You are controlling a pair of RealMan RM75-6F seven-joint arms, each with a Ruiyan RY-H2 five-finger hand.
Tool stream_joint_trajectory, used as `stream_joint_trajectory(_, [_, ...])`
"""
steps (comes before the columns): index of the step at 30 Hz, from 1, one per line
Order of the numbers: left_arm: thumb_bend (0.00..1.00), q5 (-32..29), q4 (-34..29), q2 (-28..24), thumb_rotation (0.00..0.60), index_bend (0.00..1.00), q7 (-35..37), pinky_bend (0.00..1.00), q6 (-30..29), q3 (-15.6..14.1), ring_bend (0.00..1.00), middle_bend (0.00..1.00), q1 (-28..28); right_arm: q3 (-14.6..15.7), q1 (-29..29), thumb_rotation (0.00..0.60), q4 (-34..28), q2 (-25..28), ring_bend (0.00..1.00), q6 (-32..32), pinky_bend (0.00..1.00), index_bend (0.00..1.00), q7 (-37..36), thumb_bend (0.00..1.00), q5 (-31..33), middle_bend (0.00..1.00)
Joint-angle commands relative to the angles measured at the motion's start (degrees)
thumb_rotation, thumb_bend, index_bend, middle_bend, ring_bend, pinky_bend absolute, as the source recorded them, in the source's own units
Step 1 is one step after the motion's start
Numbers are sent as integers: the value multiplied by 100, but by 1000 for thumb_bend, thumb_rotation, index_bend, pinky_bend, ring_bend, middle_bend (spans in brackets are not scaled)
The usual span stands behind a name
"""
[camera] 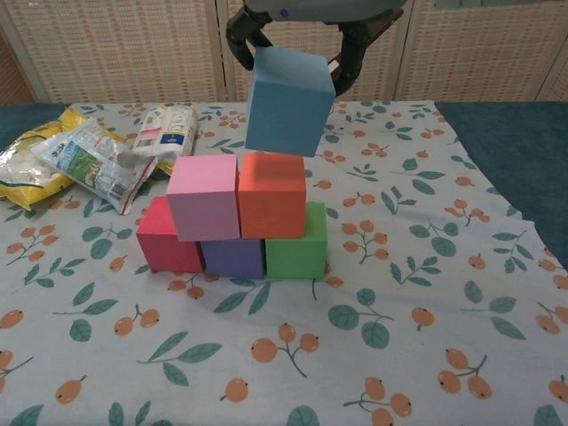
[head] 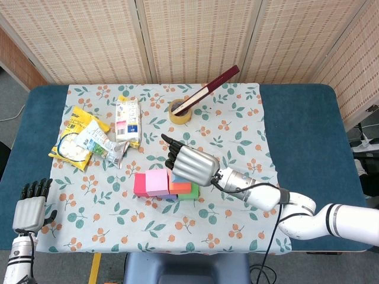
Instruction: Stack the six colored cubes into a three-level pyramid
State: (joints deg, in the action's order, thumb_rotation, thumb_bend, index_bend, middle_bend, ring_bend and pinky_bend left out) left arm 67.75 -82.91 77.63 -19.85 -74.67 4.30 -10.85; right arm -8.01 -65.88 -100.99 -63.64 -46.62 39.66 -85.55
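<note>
Tablecloth (camera: 426, 355) below; right hand (head: 192, 164) grips blue cube (camera: 288, 100).

I can read no words or numbers anywhere. The yellow snack bag (head: 76, 127) left of the cube stack (camera: 236, 216) carries dark lettering, but it is too small and blurred for me to make out. The crinkled green-and-white packet (camera: 89, 161) lying over it shows printed graphics, none legible. The white pack (head: 127, 121) behind the stack has coloured label patches with print I cannot decipher. The cubes show plain faces with no markings.
</note>
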Motion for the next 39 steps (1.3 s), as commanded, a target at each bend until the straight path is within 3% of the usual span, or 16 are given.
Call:
stream_joint_trajectory(1, [324,16,-9,-23,600,0,33,61,-10,4,0,43,11,13,-40,600,2,-125,289,132,47,688,158,112,30,498])
stream_joint_trajectory(26, [324,269,-126,-153,600,0,236,60,-146,-28,0,43,96,-105,-165,600,15,-631,290,354,47,631,873,113,503,470])
stream_joint_trajectory(31, [324,264,-123,-160,600,0,243,61,-131,-22,0,44,98,-98,-175,600,21,-648,288,360,49,520,1034,112,616,437])
stream_joint_trajectory(36, [324,252,-126,-165,600,0,251,61,-112,-13,0,44,96,-82,-195,600,18,-646,282,369,62,256,1131,112,670,406])
stream_joint_trajectory(39, [327,262,-165,-186,600,0,324,61,-83,-19,0,46,100,-80,-207,600,30,-674,282,368,62,176,1170,111,714,364])
